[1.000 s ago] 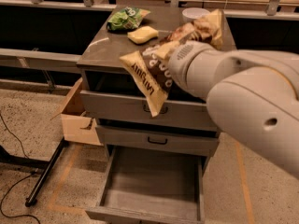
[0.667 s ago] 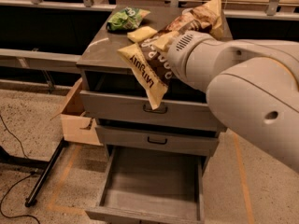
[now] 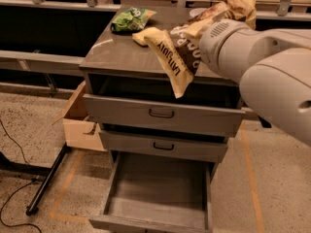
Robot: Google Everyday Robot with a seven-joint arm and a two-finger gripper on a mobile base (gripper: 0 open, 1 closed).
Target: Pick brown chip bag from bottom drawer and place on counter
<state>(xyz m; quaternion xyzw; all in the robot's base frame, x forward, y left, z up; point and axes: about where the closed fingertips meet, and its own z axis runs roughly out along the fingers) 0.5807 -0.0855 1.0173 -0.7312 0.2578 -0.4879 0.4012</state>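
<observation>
hand (image 3: 195, 33) grips the crinkly brown chip bag (image 3: 176, 57) hanging over the glossy counter (image 3: 121, 52) edge.

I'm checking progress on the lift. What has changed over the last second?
The brown chip bag, hanging from the hand over the front edge of the counter, rose and shifted right; its lower tip is now just below that edge. The bottom drawer stayed open; the green chip bag stayed put.

The gripper (image 3: 193, 41) (mostly behind the arm (image 3: 262, 67)) holds the brown chip bag (image 3: 172, 67) over the counter (image 3: 116, 52).
</observation>
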